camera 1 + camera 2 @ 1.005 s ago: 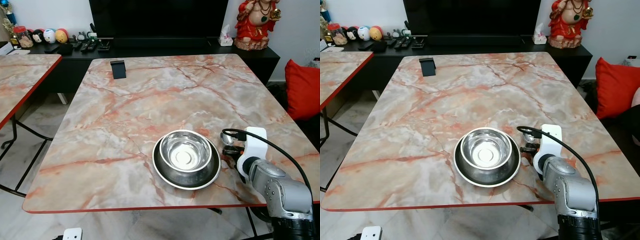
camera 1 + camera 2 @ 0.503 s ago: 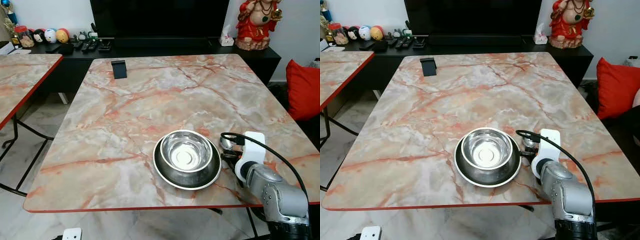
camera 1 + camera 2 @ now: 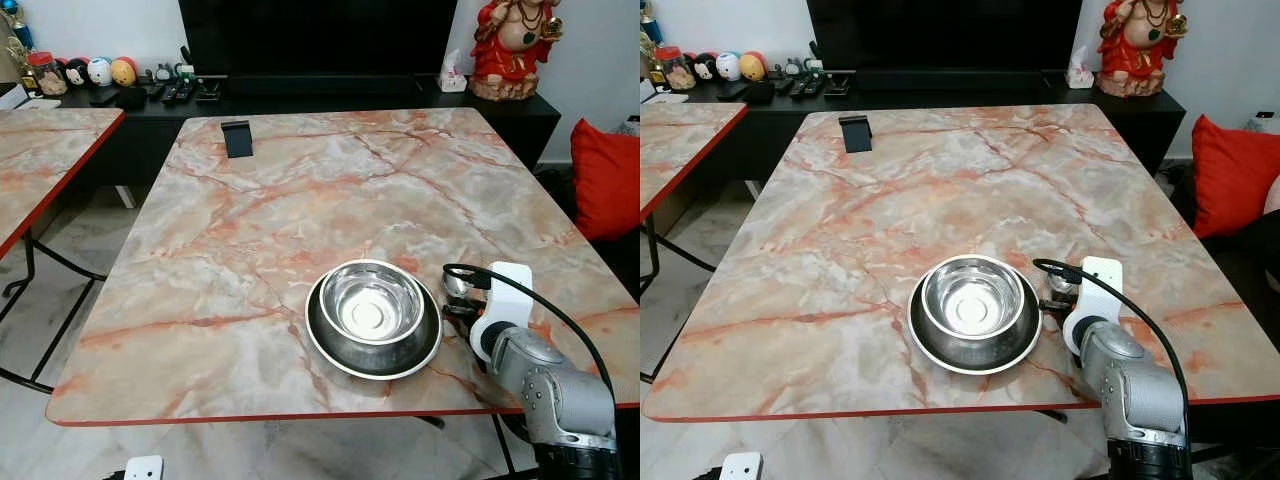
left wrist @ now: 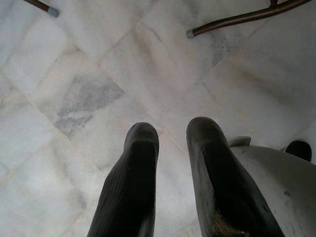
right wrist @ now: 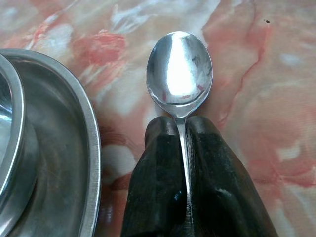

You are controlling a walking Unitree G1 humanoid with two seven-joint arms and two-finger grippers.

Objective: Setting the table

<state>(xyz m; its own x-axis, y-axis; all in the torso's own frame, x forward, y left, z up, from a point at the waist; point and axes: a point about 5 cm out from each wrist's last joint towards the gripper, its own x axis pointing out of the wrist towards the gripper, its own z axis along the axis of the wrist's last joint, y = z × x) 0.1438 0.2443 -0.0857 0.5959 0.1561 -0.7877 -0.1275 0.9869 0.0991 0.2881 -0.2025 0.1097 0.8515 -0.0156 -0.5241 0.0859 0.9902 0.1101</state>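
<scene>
A steel bowl (image 3: 370, 300) sits inside a steel plate (image 3: 318, 345) near the front edge of the marble table (image 3: 300, 190). Just right of the plate, my right gripper (image 3: 458, 306) is shut on the handle of a metal spoon (image 3: 453, 284). In the right wrist view the spoon (image 5: 180, 66) points away from the gripper (image 5: 181, 121), low over the marble beside the plate's rim (image 5: 91, 148). Whether the spoon touches the table I cannot tell. My left gripper (image 4: 173, 131) hangs idle over the tiled floor, its fingers slightly apart with nothing between them.
A black phone stand (image 3: 237, 138) stands at the table's far left. Behind is a dark TV console with remotes and a red statue (image 3: 515, 45). A second marble table (image 3: 40, 160) is at the left, a red cushion (image 3: 605, 180) at the right. Metal table legs (image 4: 237, 19) cross the floor.
My right arm has come down and slightly nearer, bringing the spoon lower beside the plate. The bowl and plate have not moved.
</scene>
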